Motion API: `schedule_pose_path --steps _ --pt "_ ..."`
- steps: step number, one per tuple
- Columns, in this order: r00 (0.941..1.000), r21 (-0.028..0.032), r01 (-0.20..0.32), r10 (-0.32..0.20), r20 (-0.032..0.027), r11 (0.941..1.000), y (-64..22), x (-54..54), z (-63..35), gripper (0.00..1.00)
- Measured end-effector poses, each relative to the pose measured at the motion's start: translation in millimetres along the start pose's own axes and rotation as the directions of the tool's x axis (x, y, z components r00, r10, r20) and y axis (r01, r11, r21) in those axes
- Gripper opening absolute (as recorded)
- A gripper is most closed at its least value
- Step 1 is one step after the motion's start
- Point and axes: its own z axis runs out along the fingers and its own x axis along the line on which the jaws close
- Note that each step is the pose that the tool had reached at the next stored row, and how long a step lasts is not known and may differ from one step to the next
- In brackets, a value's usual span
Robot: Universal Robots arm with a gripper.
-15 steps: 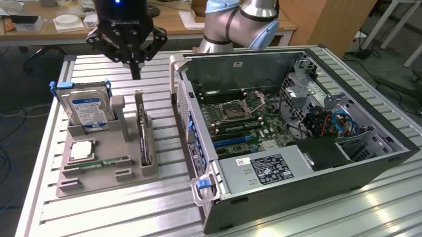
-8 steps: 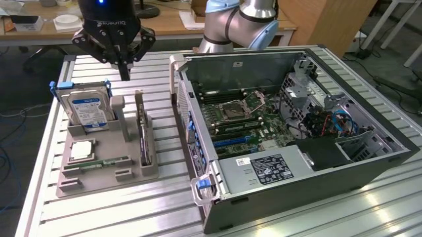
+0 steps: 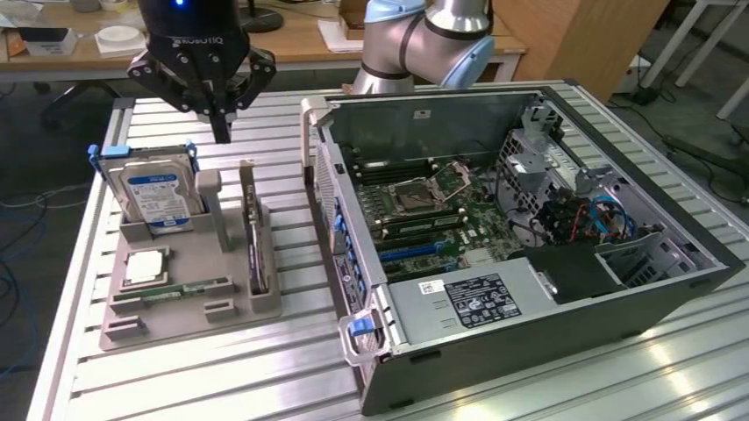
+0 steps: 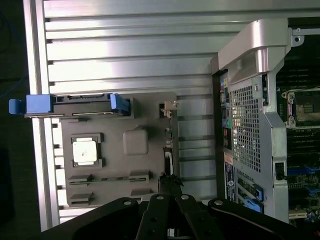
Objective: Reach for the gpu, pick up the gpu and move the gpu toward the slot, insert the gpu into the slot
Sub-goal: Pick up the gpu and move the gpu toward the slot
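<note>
One gpu [image 3: 254, 250] is seen standing on edge in one grey holder [image 3: 193, 254] — beside one hard drive [image 3: 153, 189] and one processor [image 3: 146, 266] — while one gripper [image 3: 220, 132], closed on nothing, is held above the holder, near one open computer case [image 3: 632, 303].

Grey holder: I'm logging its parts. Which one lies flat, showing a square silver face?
The processor chip; the hard drive and the gpu both stand on edge, and the memory stick is a narrow strip.
</note>
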Motion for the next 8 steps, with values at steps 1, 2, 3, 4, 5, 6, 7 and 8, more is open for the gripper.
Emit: schedule_pose_path --steps 1,2,3,4,5,6,7,8 --pt "1.0000 0.0000 0.000 0.000 0.0000 1.0000 0.0 0.0 0.0 0.10" --pt "1.0000 0.0000 0.000 0.000 0.0000 1.0000 0.0 0.0 0.0 0.10" --pt "1.0000 -0.0001 0.000 0.000 0.0000 1.0000 0.0 0.0 0.0 0.10" --pt "1.0000 0.0000 0.000 0.000 0.0000 1.0000 0.0 0.0 0.0 0.10" --pt "1.0000 0.0000 0.000 0.000 0.0000 1.0000 0.0 0.0 0.0 0.10" --pt "1.0000 0.0000 0.000 0.000 0.0000 1.0000 0.0 0.0 0.0 0.11" --pt "1.0000 0.0000 0.000 0.000 0.0000 1.0000 0.0 0.0 0.0 0.11" --pt "1.0000 0.0000 0.000 0.000 0.0000 1.0000 0.0 0.0 0.0 0.16"
